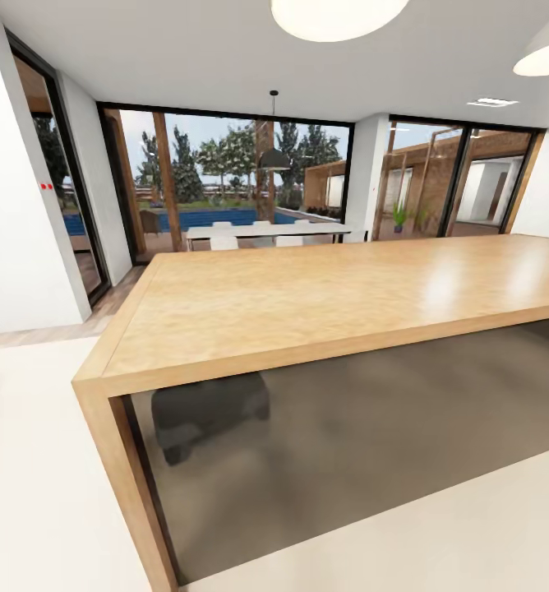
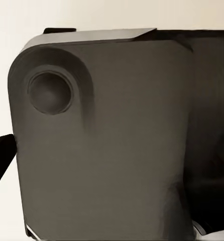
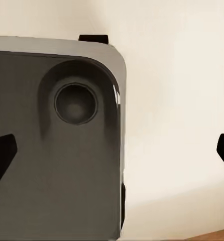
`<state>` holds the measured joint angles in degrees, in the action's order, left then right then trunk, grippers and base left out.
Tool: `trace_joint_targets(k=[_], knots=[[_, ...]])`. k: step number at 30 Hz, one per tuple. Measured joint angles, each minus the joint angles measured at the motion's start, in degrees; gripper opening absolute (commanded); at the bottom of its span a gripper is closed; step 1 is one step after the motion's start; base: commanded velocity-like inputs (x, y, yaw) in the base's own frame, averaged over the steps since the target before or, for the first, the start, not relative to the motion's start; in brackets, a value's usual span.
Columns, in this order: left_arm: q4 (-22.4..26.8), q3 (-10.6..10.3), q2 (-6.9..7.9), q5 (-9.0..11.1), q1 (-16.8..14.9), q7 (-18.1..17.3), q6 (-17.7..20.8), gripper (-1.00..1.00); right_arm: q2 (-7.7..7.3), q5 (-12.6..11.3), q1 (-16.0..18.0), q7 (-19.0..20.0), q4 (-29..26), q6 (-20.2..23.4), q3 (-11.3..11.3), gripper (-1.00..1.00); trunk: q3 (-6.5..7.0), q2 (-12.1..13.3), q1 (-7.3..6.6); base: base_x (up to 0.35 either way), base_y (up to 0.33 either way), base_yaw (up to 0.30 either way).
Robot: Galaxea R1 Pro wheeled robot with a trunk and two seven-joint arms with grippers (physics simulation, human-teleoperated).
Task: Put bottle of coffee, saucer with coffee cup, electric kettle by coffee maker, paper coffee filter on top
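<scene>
I see a big wooden island table [image 1: 324, 304] on pale floor [image 1: 36, 460], glass walls [image 1: 233, 177] onto a pool [image 1: 217, 217], and round ceiling lamps [image 1: 336, 15] overhead.

Left gripper [image 2: 1, 160]: in your left wrist view one dark fingertip [image 2: 0, 159] shows at the frame edge; the other is hidden, so its opening can't be read.
Right gripper [image 3: 112, 155]: your right wrist view shows two dark fingertips [image 3: 1, 155] at opposite edges, spread wide, nothing between them.
Base [image 3: 51, 150]: a grey rounded housing of your robot sits under both wrists.
</scene>
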<state>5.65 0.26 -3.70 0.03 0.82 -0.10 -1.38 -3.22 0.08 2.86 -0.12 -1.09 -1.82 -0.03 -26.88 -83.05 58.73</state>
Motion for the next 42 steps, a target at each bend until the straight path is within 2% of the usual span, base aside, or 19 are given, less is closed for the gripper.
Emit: trace_joint_targets(k=[7, 8, 9, 16, 42], knots=[[2.2, 0.4, -0.44, 0.1, -0.1, 0.2, -0.3, 1.0, -1.58, 0.0, 2.3, -0.1, -2.3, -2.2, 0.0, 1.0, 0.0, 0.0, 0.0, 0.0, 0.0, -0.008], [7.7, 0.4, -0.38, 0.1, -0.2, 0.2, -0.6, 1.0, -1.62, 0.0, 3.1, -0.1, -4.7, -6.4, 0.0, 1.0, 0.01, 0.0, 0.0, 0.0, 0.0, -0.114], [8.5, 0.4, -0.3, 0.1, -0.1, 0.2, -1.2, 1.0, -1.7, 0.0, 3.2, -0.1, -5.0, -6.7, 0.0, 1.0, 0.0, 0.0, 0.0, 0.0, 0.0, -0.163], [8.9, 0.5, -0.17, 0.1, -0.2, 0.3, -2.2, 1.0, -2.1, 0.1, 3.3, -0.1, -5.2, -7.0, 0.0, 1.0, 0.0, 0.0, 0.0, 0.0, 0.0, -0.226], [8.9, 0.5, -0.16, 0.1, -0.1, 0.3, -2.3, 1.0, -2.22, 0.0, 3.3, -0.1, -5.3, -7.0, 0.0, 1.0, 0.0, 0.0, 0.0, 0.0, 0.001, -0.241]])
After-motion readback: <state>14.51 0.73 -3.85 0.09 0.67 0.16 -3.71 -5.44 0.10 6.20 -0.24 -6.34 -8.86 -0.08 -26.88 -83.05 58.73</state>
